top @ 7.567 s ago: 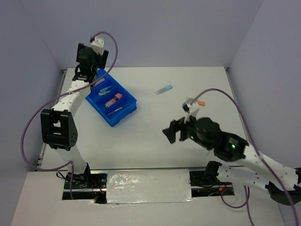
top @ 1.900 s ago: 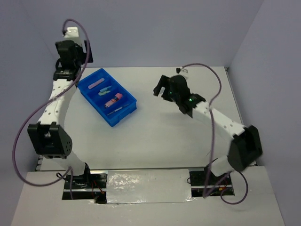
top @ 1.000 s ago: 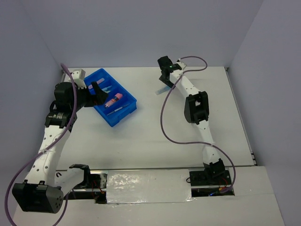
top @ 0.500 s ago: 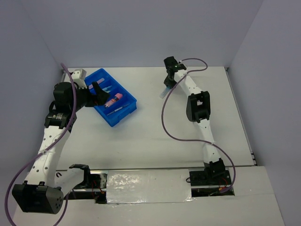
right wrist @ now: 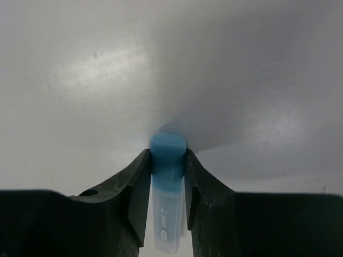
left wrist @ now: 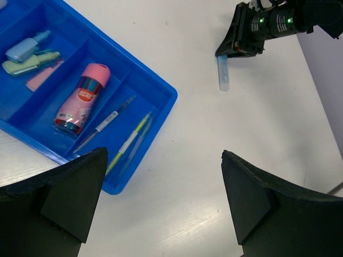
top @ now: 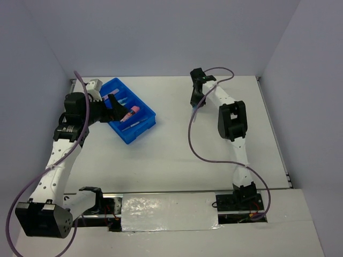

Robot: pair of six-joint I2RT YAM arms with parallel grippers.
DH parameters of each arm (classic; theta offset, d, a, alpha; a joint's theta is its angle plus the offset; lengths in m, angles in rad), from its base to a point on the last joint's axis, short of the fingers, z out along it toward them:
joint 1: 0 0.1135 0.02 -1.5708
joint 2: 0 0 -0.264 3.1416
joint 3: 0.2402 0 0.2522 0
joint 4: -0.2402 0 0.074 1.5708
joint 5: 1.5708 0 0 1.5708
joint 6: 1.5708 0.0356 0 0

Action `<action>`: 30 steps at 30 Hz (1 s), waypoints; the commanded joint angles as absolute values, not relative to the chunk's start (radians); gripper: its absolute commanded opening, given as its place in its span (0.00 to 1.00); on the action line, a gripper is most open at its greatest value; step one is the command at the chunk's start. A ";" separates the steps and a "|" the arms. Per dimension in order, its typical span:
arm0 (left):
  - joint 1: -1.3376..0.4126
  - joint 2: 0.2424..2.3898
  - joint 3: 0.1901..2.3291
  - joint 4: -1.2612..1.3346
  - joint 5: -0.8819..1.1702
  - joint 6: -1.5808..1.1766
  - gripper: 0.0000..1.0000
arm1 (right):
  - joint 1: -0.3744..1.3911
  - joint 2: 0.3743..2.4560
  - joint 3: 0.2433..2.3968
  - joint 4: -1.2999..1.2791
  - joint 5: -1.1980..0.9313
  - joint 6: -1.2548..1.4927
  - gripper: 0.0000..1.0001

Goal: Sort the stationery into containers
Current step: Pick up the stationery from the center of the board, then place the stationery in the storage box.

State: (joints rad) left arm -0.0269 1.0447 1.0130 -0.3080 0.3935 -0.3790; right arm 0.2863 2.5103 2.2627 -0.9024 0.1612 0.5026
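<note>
on the left, the left tool hangs with its jaws wide and nothing between them, high over the blue tray. the tray sits on the far left of the counter and looks well stocked. a pale blue stick and a green stick lie together in one compartment, with a flat pink piece beside them. the pink-capped bottle lies in the next one. the dark pen and the yellow pencil lie side by side along the end nearest the open counter. so most of the sorting seems done.

further right, well apart from the tray, is the one loose item i can see, a blue-capped stick. the right tool has closed narrowly on it, a finger pressed to each side of the cap. it is at the far middle of the counter, and i can't tell whether it has left the surface.

what's left, i'd say, is carrying that stick across and dropping it in with the other sticks. the counter between is bare. the likelier obstacle is the left arm parked over the tray, and the right arm's purple cable loops loosely alongside it.
</note>
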 commanded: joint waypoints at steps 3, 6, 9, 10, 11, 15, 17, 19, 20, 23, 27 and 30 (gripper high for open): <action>-0.098 1.028 0.997 -0.293 0.454 -0.437 0.99 | 0.322 2.215 1.774 -0.736 0.030 0.436 0.00; -0.233 1.005 0.968 -0.224 0.417 -0.501 0.99 | 0.328 1.953 1.455 -0.466 0.005 0.515 0.00; -0.418 1.018 0.924 -0.117 0.333 -0.599 0.99 | 0.386 1.764 1.255 -0.358 0.058 0.577 0.00; -0.484 1.043 0.911 -0.094 0.307 -0.623 0.99 | 0.402 1.728 1.231 -0.348 0.069 0.586 0.00; -0.512 1.052 0.872 -0.062 0.292 -0.643 0.99 | 0.414 1.653 1.206 -0.319 0.081 0.597 0.00; -0.613 1.094 0.750 0.254 0.308 -0.773 0.99 | 0.527 1.448 1.068 -0.236 0.190 0.664 0.00; -0.658 1.141 0.724 0.342 0.330 -0.817 0.99 | 0.619 1.349 1.048 -0.218 0.250 0.698 0.00; -0.686 1.183 0.733 0.406 0.333 -0.828 0.99 | 0.702 1.271 1.023 -0.200 0.326 0.719 0.00; -0.695 1.192 0.739 0.414 0.324 -0.827 0.99 | 0.724 1.249 1.017 -0.190 0.339 0.733 0.00; -0.707 1.210 0.753 0.442 0.310 -0.822 0.97 | 0.794 1.194 0.999 -0.175 0.390 0.744 0.00; -0.709 1.215 0.765 0.445 0.307 -0.810 0.91 | 0.847 1.167 0.997 -0.166 0.413 0.742 0.00; -0.709 1.216 0.764 0.449 0.304 -0.804 0.83 | 0.873 1.172 1.015 -0.178 0.434 0.736 0.00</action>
